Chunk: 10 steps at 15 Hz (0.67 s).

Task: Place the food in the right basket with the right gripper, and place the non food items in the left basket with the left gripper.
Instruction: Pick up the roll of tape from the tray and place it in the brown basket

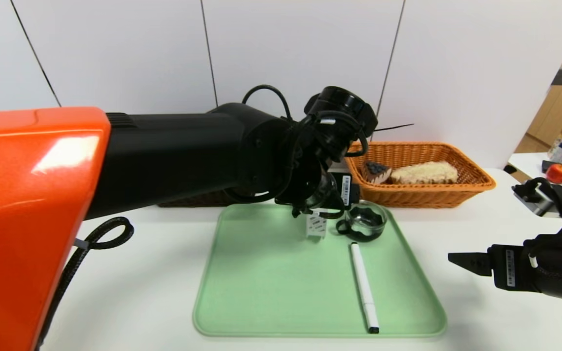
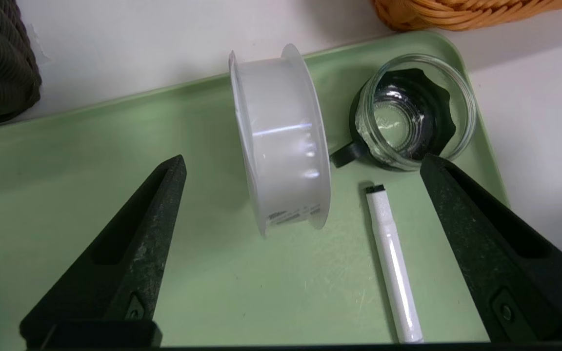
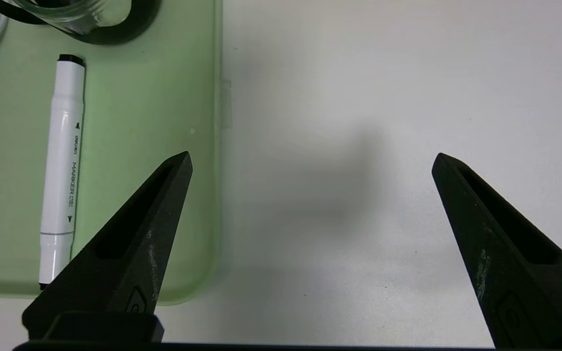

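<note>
My left gripper (image 2: 303,161) hangs open low over the green tray (image 1: 261,292), its fingertips either side of a white tape roll (image 2: 283,146) standing on edge just beyond them, untouched. Beside the roll sit a glass cup in a black holder with a handle and a white marker (image 1: 364,287). The right basket (image 1: 471,183), orange wicker, holds a cake slice (image 1: 376,171) and a bread piece (image 1: 425,173). Only a dark sliver of the left basket (image 1: 198,199) shows behind my left arm. My right gripper (image 3: 312,158) is open and empty over bare table right of the tray.
My left arm (image 1: 173,156) spans the head view and hides the table's back left. A side table (image 1: 561,163) with an apple and cups stands at the far right. The white wall runs close behind the baskets.
</note>
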### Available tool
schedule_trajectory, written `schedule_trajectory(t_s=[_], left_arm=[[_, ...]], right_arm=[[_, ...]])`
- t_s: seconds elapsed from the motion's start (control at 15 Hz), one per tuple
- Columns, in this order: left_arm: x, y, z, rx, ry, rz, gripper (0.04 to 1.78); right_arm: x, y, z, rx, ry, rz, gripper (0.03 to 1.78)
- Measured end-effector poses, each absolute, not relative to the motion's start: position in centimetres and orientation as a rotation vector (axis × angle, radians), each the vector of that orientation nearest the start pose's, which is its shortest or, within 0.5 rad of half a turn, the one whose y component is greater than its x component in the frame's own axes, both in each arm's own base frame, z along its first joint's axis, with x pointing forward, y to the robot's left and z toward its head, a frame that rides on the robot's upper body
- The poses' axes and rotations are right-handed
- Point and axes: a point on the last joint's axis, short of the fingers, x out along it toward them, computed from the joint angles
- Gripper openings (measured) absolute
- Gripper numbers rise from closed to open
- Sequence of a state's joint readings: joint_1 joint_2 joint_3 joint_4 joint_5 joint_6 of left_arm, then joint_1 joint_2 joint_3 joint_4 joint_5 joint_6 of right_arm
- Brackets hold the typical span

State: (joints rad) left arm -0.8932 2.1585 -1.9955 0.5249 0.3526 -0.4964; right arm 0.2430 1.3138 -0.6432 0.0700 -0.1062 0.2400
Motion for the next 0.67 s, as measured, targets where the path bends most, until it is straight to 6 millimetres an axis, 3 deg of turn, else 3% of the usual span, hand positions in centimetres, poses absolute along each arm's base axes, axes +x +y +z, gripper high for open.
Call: schedule_trajectory(t_s=[0.67], left_arm=[[29.2, -34.1, 20.2, 0.003, 0.666, -0.327, 1.69]], right_arm=[[17.4, 4.2, 16.2, 0.088, 0.777, 0.045, 1.70]])
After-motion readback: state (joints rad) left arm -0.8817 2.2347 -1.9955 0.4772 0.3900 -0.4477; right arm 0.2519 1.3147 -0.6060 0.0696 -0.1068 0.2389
